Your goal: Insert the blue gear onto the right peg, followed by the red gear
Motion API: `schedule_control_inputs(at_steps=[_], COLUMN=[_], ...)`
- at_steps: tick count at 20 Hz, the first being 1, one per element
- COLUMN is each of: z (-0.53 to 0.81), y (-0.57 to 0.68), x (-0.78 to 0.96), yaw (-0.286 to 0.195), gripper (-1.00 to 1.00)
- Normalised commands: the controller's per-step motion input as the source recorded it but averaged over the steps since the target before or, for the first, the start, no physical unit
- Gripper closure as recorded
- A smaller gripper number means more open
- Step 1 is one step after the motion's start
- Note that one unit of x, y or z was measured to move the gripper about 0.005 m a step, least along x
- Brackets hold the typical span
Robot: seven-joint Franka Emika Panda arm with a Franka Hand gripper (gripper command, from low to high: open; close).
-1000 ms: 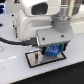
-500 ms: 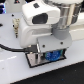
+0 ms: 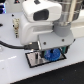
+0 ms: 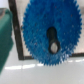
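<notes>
- Gripper: grip state cannot be told.
- Blue gear is being seen low over the grey plate, peg showing through its slot.
- Gear is being judged stiff, light, slick; the toothed rim is best held.
- Plate edges are lying close; room is being left only upward.

- One blue gear, a toothed disc, seen close up in the wrist view.
- One grey black-edged plate on the desk.
- One robot arm.
- One dark cable at the exterior view's left.
</notes>
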Motion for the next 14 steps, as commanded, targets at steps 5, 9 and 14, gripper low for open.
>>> schedule_control_inputs(at_steps=[5, 9, 14], z=[0.43, 0.27, 0.12], y=[0.14, 0.25, 0.23], x=[-0.32, -0.55, -0.72], yaw=[0.000, 0.000, 0.000], gripper=[-1.00, -1.00, -1.00])
